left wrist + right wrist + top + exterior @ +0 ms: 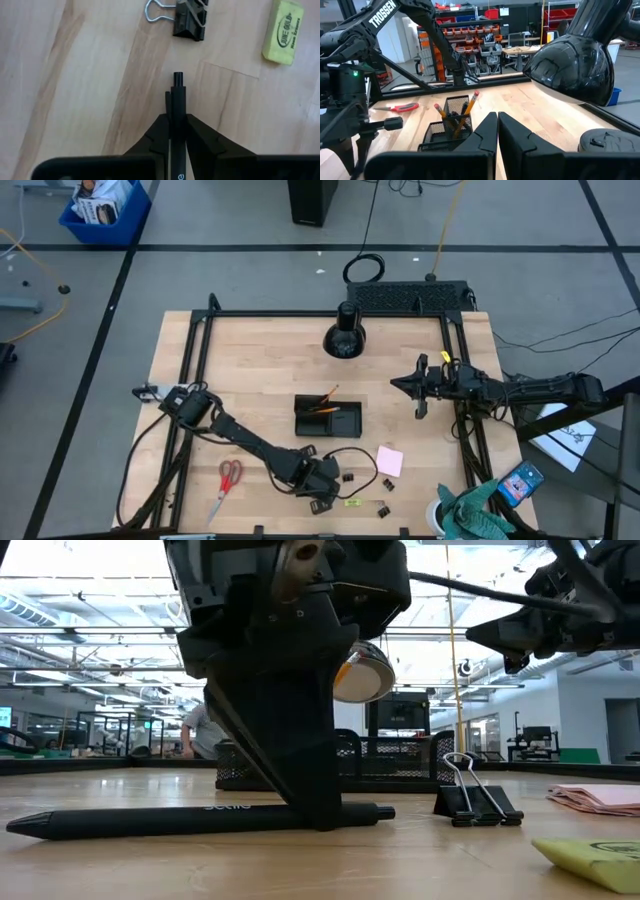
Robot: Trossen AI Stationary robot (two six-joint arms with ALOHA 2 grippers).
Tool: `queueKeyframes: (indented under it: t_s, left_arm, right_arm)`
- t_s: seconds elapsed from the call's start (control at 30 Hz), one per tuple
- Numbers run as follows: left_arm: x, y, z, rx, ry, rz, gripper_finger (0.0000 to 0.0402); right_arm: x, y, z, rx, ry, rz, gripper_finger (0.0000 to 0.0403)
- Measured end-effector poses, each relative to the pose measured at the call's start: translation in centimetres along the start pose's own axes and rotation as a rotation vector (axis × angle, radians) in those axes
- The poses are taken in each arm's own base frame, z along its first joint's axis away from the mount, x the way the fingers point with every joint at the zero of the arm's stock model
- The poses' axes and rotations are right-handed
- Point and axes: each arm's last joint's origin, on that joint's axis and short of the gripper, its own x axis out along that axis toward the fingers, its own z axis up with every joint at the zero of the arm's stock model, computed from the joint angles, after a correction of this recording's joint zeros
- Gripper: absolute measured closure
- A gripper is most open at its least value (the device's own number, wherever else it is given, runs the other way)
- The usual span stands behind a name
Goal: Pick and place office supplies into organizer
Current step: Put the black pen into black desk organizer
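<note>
Gripping a dark pen (177, 100) on the bench (260, 370), left claw (177, 131).
Eraser (283, 31) reads "JUNE GOLD"; right claw (498, 131) narrow, empty.

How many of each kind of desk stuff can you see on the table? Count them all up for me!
Red-handled scissors: 1
Orange pencils, in the organizer: 2
Black pen, pinched by the left gripper: 1
Black binder clips: 3, as far as I can tell
Pink sticky-note pad: 1
Yellow eraser: 1
Total: 9
</note>
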Motion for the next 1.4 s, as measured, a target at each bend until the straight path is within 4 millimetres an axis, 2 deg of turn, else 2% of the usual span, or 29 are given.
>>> queueKeyframes:
  t_s: [0.17,0.33,0.63,0.8,0.9,1.0,1.07,1.13,1.27,1.4]
  left_arm:
    - [-0.6,-0.8,0.2,0.139,-0.112,-0.011,0.0364]
    - [-3.4,-1.4,0.4,0.241,-0.235,0.028,0.0368]
    - [-12.7,-1.2,1.4,0.419,-0.541,0.168,0.0375]
    - [-18.6,1.0,2.0,0.479,-0.665,0.311,0.0377]
    - [-21.3,3.1,1.7,0.482,-0.632,0.363,0.0394]
    - [-24.0,5.6,1.4,0.440,-0.660,0.371,0.0393]
    - [-24.4,7.3,1.3,0.420,-0.680,0.364,0.0388]
    - [-23.6,9.0,1.0,0.425,-0.701,0.328,0.0391]
    - [-21.2,12.5,0.4,0.440,-0.859,0.167,0.0395]
    - [-17.6,15.8,-0.4,0.440,-0.991,0.073,0.0388]
  right_arm:
    - [0.0,0.0,0.0,0.000,0.003,0.000,0.0394]
    - [0.0,0.0,-0.1,0.015,0.012,0.002,0.0394]
    - [0.0,0.0,-0.1,0.025,0.014,0.002,0.0394]
    - [0.0,0.0,0.0,0.026,0.003,0.004,0.0394]
    - [0.0,0.0,0.0,0.026,0.000,0.004,0.0394]
    - [0.0,0.0,0.0,0.027,-0.004,0.007,0.0394]
    - [0.0,0.0,0.0,0.026,-0.004,0.007,0.0394]
    - [0.0,0.0,0.0,0.025,-0.004,0.007,0.0394]
    - [0.0,0.0,0.0,0.026,-0.004,0.007,0.0394]
    - [0.0,0.0,0.0,0.027,-0.003,0.007,0.0394]
